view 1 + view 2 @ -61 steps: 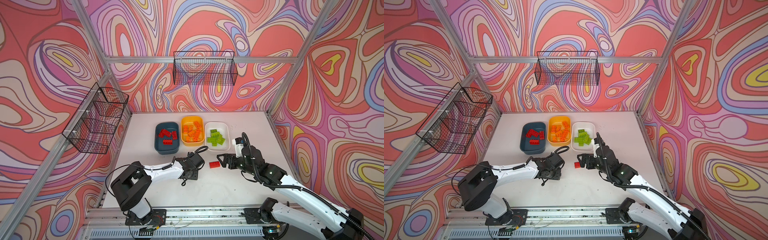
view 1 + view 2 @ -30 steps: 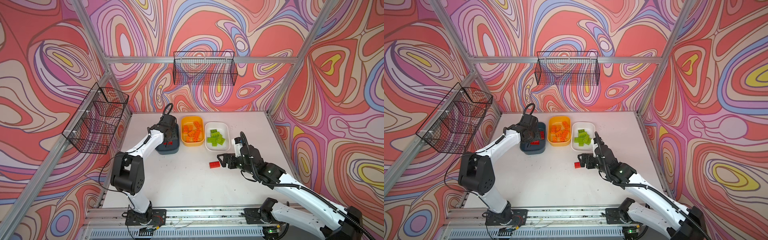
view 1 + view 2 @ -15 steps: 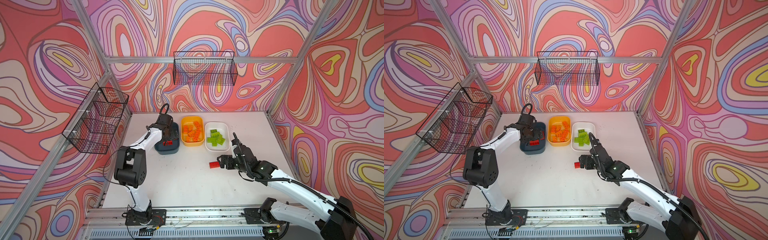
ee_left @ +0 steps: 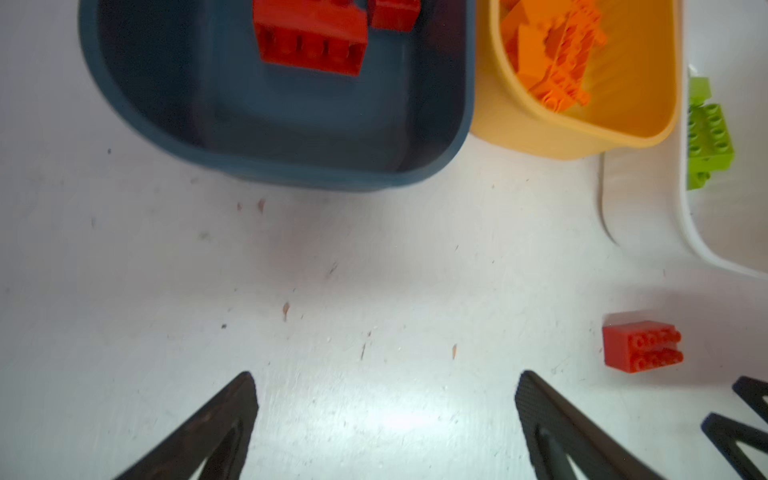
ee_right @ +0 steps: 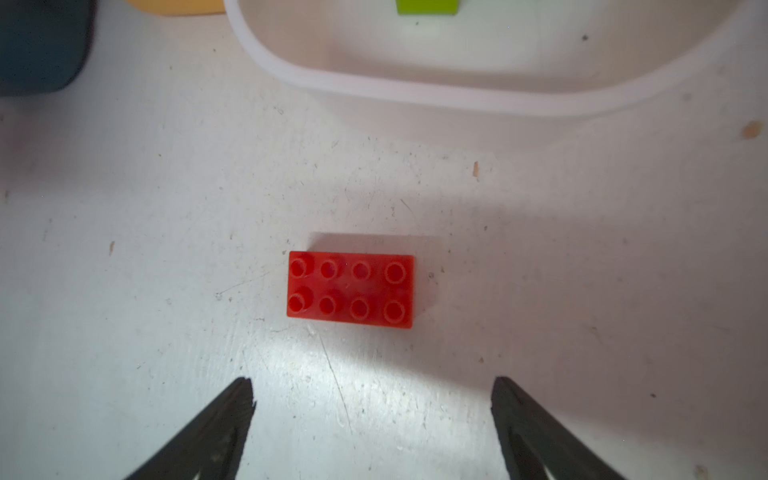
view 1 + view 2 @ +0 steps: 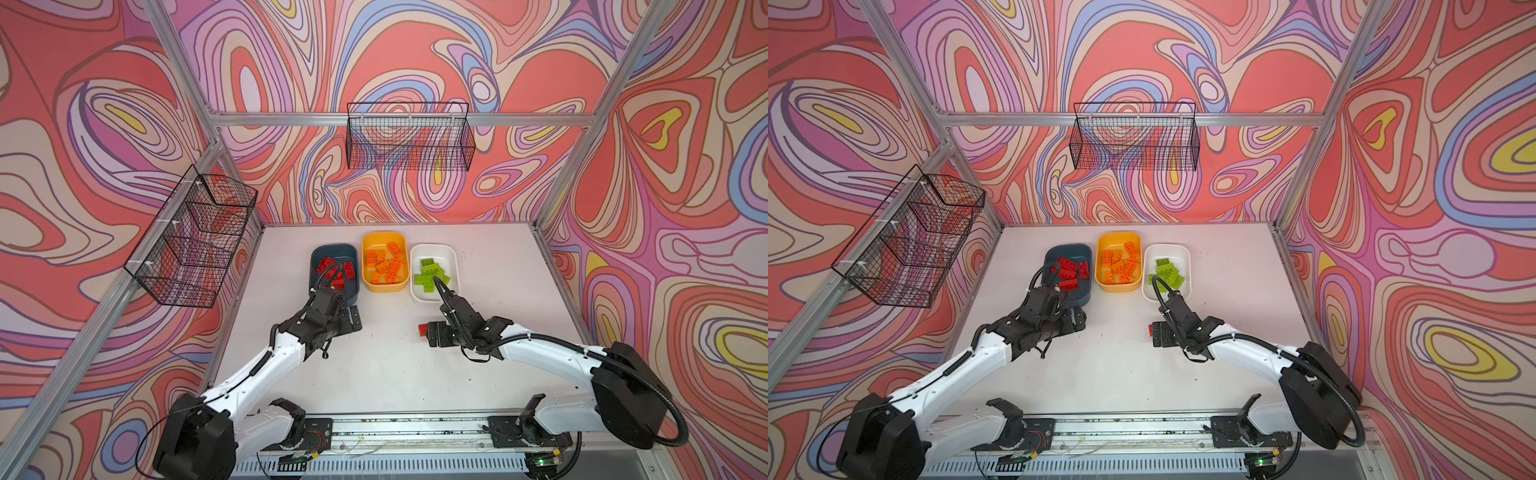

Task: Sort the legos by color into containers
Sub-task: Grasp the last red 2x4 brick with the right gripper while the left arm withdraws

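- The counter (image 6: 386, 374) carries three trays in a row ahead of both end effectors, giving each colour its own bin within reach.
- The dark teal tray (image 4: 291, 124) lies straight ahead of the left end effector (image 4: 386, 376) and holds red legos (image 4: 309, 37). Next along, the yellow tray (image 6: 383, 286) holds orange legos (image 4: 552, 54).
- The white tray (image 5: 457, 95), ahead of the right end effector (image 5: 372, 380), holds green legos (image 4: 706, 141).
- The left end effector hovers over bare counter short of the teal tray, jaws spread wide, holding and touching nothing.
- The right end effector sits low, jaws spread wide and empty, seemingly lined up for a pick.
- One red brick (image 5: 351, 289) lies studs up just ahead of the right fingertips, between them and the white tray, touching neither. It looks like the last unsorted piece, bound for the teal tray.
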`<state>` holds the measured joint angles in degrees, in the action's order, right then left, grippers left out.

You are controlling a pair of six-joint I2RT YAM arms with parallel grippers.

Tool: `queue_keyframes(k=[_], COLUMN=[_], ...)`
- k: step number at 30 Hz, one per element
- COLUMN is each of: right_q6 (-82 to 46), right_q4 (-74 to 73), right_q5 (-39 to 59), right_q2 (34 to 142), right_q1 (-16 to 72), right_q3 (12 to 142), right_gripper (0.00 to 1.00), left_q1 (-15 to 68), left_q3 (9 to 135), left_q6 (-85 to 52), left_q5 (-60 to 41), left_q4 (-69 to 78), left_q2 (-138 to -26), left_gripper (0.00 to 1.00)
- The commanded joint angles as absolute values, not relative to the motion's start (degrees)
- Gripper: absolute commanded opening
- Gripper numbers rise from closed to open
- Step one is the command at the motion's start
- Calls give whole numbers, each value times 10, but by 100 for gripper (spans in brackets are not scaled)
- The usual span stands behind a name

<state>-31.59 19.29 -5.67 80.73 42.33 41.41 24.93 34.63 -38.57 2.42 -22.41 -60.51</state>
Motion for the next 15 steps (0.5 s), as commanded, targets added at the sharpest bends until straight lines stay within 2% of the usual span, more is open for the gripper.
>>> queue_keyframes(k=[1, 7, 15], right_q6=[-313, -304, -294], right_q4=[169, 167, 169], right_q5=[-90, -120, -134], right_q2=[850, 931, 999], right_q1=[447, 462, 463], right_q3=[445, 491, 524], right_gripper=[93, 92, 91], left_q1=[251, 252, 251], left_q3=[304, 275, 274], left_q6=[-430, -427, -411], left_q5=[19, 29, 34], left_q4=[-216, -245, -257], left_q2=[-548, -490, -477], left_gripper=[100, 100, 100])
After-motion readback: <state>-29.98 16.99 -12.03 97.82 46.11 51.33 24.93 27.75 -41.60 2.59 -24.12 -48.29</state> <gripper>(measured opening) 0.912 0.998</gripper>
